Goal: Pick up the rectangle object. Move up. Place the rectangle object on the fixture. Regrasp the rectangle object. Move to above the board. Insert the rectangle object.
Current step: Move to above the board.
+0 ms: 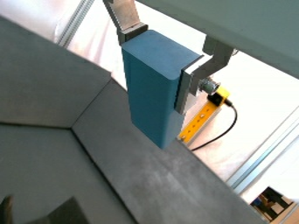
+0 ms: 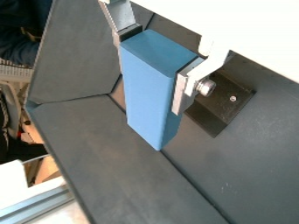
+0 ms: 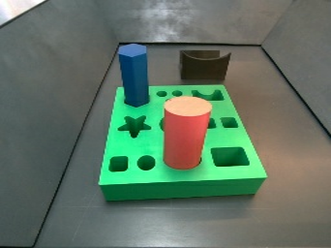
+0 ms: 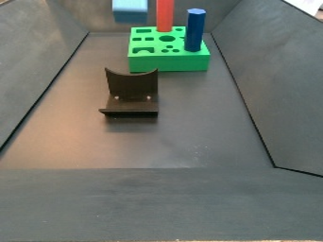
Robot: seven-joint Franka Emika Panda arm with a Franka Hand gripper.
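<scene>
In both wrist views my gripper (image 1: 163,59) (image 2: 156,61) is shut on the rectangle object (image 1: 149,96) (image 2: 146,96), a grey-blue block. It hangs tilted, clamped near its top between the silver fingers (image 1: 132,33) (image 2: 187,87), well above the dark floor. A side view shows the block (image 4: 130,9) high at the far end, beside the red cylinder; the fingers are cut off there. The dark fixture (image 3: 204,64) (image 4: 130,93) stands on the floor with its notch bare. The green board (image 3: 181,182) (image 4: 171,60) lies beyond it.
On the board stand a red cylinder (image 3: 187,133) (image 4: 164,13) and a dark-blue hexagonal prism (image 3: 134,73) (image 4: 195,28). Sloping dark walls (image 4: 38,95) enclose the floor. A yellow part with a black cable (image 1: 201,118) lies outside the enclosure.
</scene>
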